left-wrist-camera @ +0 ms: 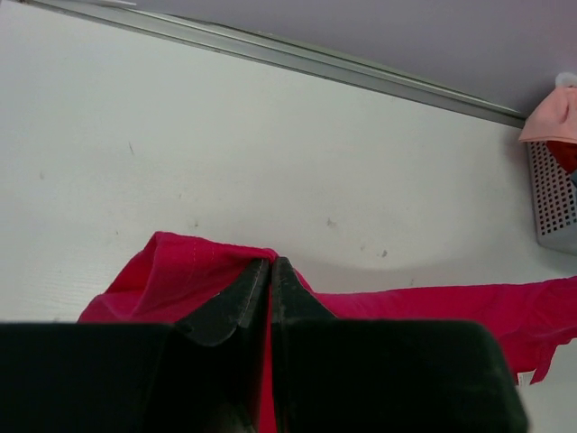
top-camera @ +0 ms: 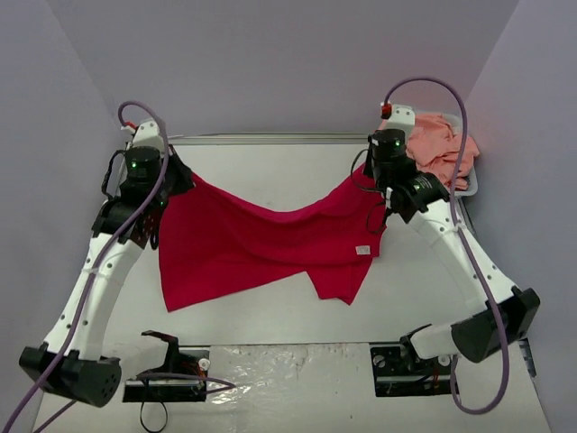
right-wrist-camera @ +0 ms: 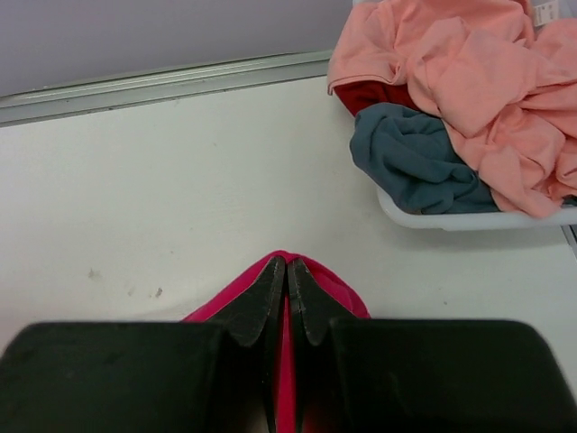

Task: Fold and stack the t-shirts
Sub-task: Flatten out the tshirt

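Observation:
A crimson-red t-shirt [top-camera: 243, 244] hangs stretched between both arms above the white table, sagging in the middle, with a small white label [top-camera: 362, 250] near its right side. My left gripper [left-wrist-camera: 270, 263] is shut on the shirt's left upper edge [left-wrist-camera: 180, 271]. My right gripper [right-wrist-camera: 287, 263] is shut on its right upper edge [right-wrist-camera: 338, 284]. The shirt's lower part trails onto the table. More t-shirts lie heaped in the basket: peach-pink [right-wrist-camera: 487, 81], teal-blue [right-wrist-camera: 410, 158] and a bit of red [right-wrist-camera: 374, 93].
The white plastic basket [right-wrist-camera: 451, 219] stands at the table's back right corner, seen too in the left wrist view [left-wrist-camera: 552, 203]. A metal rail [top-camera: 270, 139] runs along the table's far edge. Grey walls close in on three sides.

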Motion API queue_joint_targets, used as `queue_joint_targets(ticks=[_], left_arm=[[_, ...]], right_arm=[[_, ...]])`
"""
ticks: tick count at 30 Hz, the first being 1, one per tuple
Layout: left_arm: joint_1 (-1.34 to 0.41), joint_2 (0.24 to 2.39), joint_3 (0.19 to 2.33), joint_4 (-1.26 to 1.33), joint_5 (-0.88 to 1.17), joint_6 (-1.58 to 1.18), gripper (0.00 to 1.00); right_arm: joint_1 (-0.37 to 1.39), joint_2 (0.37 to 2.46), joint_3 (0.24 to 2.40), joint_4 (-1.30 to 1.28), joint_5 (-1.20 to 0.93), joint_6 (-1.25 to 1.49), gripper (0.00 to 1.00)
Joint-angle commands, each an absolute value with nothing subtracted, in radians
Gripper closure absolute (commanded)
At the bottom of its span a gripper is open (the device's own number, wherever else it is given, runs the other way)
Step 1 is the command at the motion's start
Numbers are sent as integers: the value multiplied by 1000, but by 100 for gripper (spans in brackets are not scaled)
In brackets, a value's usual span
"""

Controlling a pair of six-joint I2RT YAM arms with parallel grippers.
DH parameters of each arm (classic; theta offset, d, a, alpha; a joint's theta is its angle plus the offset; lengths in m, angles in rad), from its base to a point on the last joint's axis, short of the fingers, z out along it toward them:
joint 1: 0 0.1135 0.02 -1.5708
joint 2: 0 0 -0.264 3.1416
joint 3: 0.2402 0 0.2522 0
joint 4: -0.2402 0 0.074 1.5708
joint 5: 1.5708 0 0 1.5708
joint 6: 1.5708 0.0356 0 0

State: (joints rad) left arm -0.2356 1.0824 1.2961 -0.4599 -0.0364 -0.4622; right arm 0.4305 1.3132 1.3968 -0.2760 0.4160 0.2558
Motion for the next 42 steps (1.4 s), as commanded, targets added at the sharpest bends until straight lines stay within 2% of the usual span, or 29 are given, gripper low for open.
queue_joint_targets(ticks=[1,9,13,16,22,30,36,42], left_arm=[[-233,1173,1397,-373,-66,-436,98],[-230,1377,1684,-380,-54,-433,98],[-232,1387,1735,-396,-48,-423,98],[-233,1342,1682,-388,-46,-428,98],[-235,1169,1455,-374,-41,-451,98],[-241,890,1241,-458,-2,-486,98],[-247,703,1253,-609,-15,-476,98],[-247,770,1419,-627,-6,-465,98]], right_arm=[[413,1403,1506,-164,384,235,100],[387,1609,1787,-172,334,183,100],[382,1625,1873,-199,330,166,100],[382,1592,1847,-209,319,170,100],[388,1402,1608,-207,307,212,100],[419,969,1315,-261,314,299,100],[422,789,1328,-406,365,304,100],[422,851,1512,-468,442,252,100]])
